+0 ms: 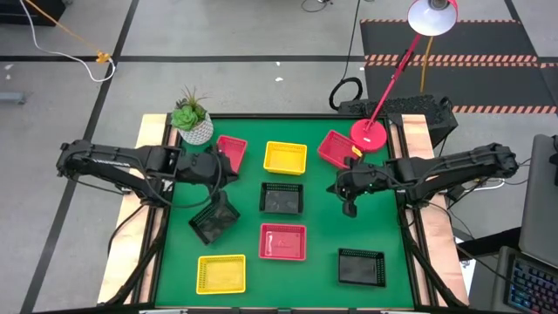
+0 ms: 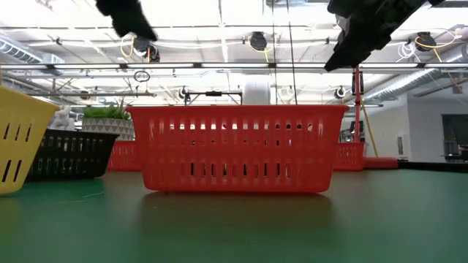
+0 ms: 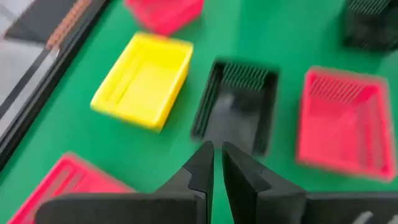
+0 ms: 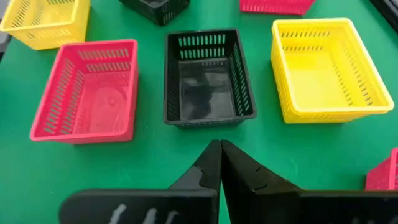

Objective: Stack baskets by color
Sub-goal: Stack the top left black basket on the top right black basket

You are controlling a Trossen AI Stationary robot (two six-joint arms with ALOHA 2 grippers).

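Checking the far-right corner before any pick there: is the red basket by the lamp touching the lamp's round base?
Touching. The high view shows the red basket tilted, its corner overlapping the lamp base.

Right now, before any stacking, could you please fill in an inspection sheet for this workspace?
Surface: green table, flat, no spills seen.
Job's things: eight baskets seen, none stacked: red baskets and; yellow baskets and; black baskets and a tilted one.
Clutter: potted plant and red lamp base on the far corners.
Grippers: left gripper above the tilted black basket, holding nothing; right gripper shut, empty, right of the centre black basket.
Cables: white cable on the floor; black cable loop behind the table.
Surroundings: striped floor mat; keyboard.
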